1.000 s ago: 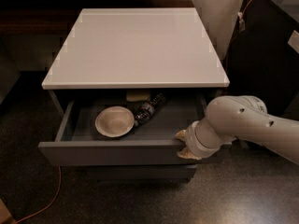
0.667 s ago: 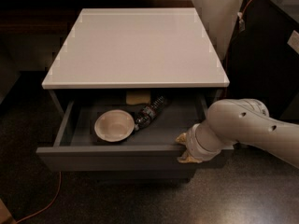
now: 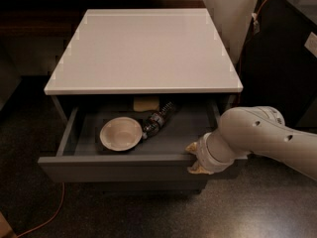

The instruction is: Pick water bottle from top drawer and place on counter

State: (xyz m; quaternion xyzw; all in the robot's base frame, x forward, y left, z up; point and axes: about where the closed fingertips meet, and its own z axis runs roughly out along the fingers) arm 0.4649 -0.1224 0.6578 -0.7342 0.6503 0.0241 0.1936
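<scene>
Top drawer (image 3: 124, 167) is hanging wide open under the white tabletop (image 3: 143, 48). The water bottle (image 3: 157, 119) is lying on its side inside, toward the back, cap pointing to the rear right, its base just beside a white bowl (image 3: 121, 133), maybe touching. A tan sponge (image 3: 146, 103) sits behind them. The end effector (image 3: 194, 158) is at the drawer front's top edge, right end; honestly can't tell if it's clamped on or loose.
</scene>
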